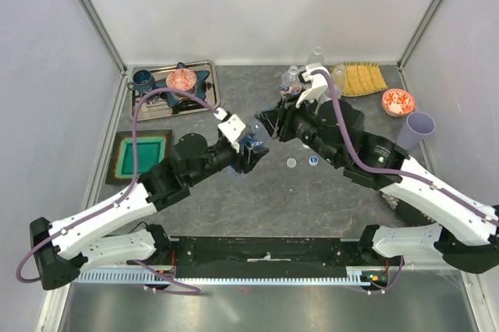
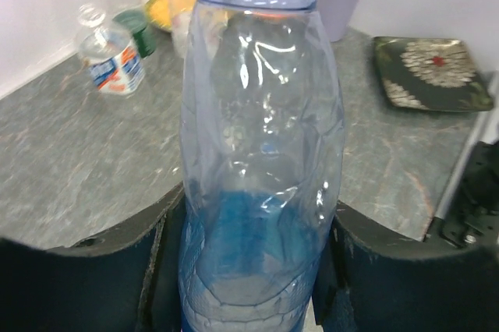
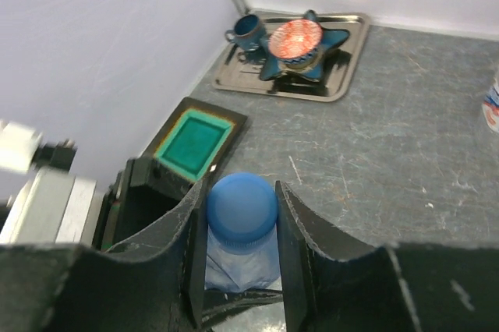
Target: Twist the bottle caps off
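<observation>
your left gripper (image 2: 257,223) has its fingers (image 2: 117,270) clamped on the lower body of the blue-tinted bottle (image 2: 261,114); it's holding that bottle near the middle of the counter (image 1: 234,199), cap end pointing at your right arm; whether the base touches the counter, you can't tell from these views.

your right gripper (image 3: 242,219) is at the blue cap (image 3: 242,206); its fingers (image 3: 193,246) sit against both sides of it, closed on the cap; the cap is still on the neck.

back by the far wall, the labelled bottle (image 1: 291,79) stands with two more clear bottles (image 1: 316,56) close by it; two loose caps (image 1: 291,163) lie side by side on the counter just in front of your right arm; the lilac cup (image 1: 417,129) stands off to the right, well apart from the grip; far left, the metal tray (image 3: 347,36) carries a star dish and a blue mug.
</observation>
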Robot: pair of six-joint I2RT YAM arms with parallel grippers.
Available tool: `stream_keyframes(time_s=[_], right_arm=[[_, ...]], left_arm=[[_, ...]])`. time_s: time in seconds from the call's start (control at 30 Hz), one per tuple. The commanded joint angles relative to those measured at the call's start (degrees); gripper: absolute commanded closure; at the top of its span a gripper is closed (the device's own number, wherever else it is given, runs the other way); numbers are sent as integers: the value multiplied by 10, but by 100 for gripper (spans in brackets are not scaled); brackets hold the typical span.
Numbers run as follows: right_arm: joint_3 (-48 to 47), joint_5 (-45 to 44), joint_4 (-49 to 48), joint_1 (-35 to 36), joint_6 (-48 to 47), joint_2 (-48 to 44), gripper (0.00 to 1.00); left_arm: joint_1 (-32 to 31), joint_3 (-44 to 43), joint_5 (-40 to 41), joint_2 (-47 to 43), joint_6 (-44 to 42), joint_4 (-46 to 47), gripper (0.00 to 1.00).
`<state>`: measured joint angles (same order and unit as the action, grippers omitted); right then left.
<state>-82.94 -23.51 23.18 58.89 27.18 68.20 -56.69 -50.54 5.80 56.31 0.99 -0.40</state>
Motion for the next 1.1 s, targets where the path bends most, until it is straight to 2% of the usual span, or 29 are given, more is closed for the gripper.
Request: stream_keyframes(time_s=[0.0,0.03,0.1,0.13,0.2,0.23,0.3,0.47,0.67,0.77,0.9,0.93,1.07], right_arm=[[-12,137,-19,-2,-129,-47,100],[-16,198,-12,-1,-142,-52,100],[-28,272,10,-2,-182,-63,100],[-28,327,15,-2,-191,-69,100],[-13,389,13,-2,-215,-93,100],[-6,440,10,-3,-215,-101,100],[1,487,8,-1,-216,-112,100],[-4,619,2,-2,-208,-118,100],[7,728,-29,-2,-187,-118,100],[15,715,-35,-2,-194,-131,100],[3,597,-38,-2,-194,-156,100],[-1,492,-40,-2,-188,-166,100],[9,284,-62,-2,-178,-191,100]], left_arm=[[29,-19,-222,-41,14,18,51],[42,-24,-326,-40,26,18,51],[84,-42,-429,-34,68,21,50],[97,-48,-523,-22,84,25,50],[126,-67,-643,-5,133,50,51],[132,-71,-676,10,148,61,51],[141,-79,-755,27,200,107,51],[142,-73,-838,75,313,218,50],[147,-66,-882,114,364,292,50],[151,-65,-883,127,361,292,50],[168,-54,-859,132,346,280,50],[172,-52,-852,130,340,271,49],[182,-52,-810,121,263,187,49]])
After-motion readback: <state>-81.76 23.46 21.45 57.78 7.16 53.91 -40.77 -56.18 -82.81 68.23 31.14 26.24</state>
